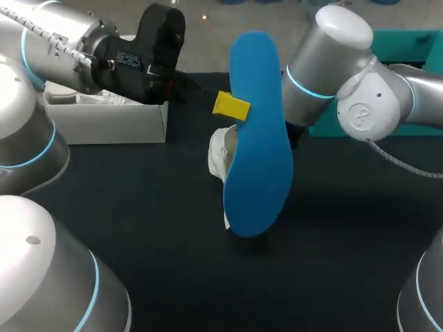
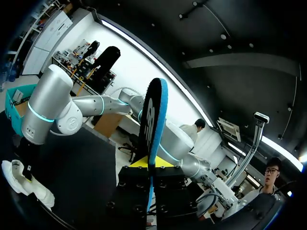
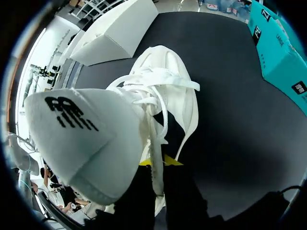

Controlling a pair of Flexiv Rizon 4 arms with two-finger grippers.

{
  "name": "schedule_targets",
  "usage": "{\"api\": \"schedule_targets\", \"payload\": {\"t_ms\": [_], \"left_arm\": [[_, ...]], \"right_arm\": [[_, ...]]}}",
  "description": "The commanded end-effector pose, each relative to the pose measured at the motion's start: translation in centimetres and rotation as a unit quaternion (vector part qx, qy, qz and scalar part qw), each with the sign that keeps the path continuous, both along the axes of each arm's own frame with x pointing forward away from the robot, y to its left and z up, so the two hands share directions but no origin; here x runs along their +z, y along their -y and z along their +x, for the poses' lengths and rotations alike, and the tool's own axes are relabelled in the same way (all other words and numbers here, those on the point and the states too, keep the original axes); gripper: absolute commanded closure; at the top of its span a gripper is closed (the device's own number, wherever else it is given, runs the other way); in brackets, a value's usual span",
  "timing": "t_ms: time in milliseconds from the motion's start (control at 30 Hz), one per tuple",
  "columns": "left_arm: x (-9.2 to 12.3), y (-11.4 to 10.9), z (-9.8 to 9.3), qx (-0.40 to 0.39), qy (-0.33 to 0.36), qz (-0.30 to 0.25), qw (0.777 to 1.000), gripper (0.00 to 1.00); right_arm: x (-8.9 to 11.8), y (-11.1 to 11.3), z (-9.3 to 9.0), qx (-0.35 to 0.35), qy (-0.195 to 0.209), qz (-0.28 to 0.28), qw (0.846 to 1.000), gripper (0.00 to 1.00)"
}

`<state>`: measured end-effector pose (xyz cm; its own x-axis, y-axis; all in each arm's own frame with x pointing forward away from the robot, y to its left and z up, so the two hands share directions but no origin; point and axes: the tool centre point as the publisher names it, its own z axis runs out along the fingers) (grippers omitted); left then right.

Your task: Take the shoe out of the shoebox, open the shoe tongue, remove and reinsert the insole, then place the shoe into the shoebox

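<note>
Insole (image 1: 256,138), blue, is hanging upright over mid-table, long axis roughly vertical, one broad face turned toward the near side. Holding it: the left gripper (image 2: 149,165), pinching near one long edge. In the left wrist view the insole is showing edge-on, rising straight from between the two fingers, both pressing against its faces. In the head view only one yellow fingertip (image 1: 230,105) is showing, on the insole's left edge; the other is hidden behind it.

White shoe (image 3: 158,91) is sitting low at the black table (image 1: 138,207), just behind and below the insole, which is covering most of it in the head view. Its tongue (image 3: 76,129) is folding out toward the right wrist camera, and the laces (image 3: 158,103) are lying loose across the opening. Here the right gripper (image 3: 158,164) is clamping a thin white strip of the shoe's upper, one yellow tip showing on each side of it. The right arm (image 1: 346,76) is coming in from the far right, passing behind the insole.

White shoebox (image 1: 104,124) is standing open at far left, well apart from the shoe, under the left arm (image 1: 62,48). A teal box (image 3: 283,57) is lying at far right.
</note>
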<state>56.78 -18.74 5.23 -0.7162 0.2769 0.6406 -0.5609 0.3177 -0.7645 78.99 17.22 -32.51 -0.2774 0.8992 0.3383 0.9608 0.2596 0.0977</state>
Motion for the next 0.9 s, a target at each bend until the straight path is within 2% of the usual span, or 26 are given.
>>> {"api": "schedule_targets", "payload": {"t_ms": [33,233,633,900], "left_arm": [[0.0,0.1,0.1,-0.001,0.0,0.0,1.0,1.0],[0.0,0.1,0.1,-0.001,0.0,0.0,1.0,1.0],[0.0,0.1,0.1,-0.001,0.0,0.0,1.0,1.0],[0.0,0.1,0.1,-0.001,0.0,0.0,1.0,1.0]], "right_arm": [[-0.9,0.3,-0.8,-0.02,0.01,0.003,1.0,1.0],[-1.8,1.1,-1.0,-0.03,0.012,0.006,0.999,1.0],[-2.4,0.4,-1.7,-0.093,0.011,-0.008,0.996,1.0],[-4.2,0.7,-1.6,-0.118,0.0,0.001,0.993,1.0]]}}
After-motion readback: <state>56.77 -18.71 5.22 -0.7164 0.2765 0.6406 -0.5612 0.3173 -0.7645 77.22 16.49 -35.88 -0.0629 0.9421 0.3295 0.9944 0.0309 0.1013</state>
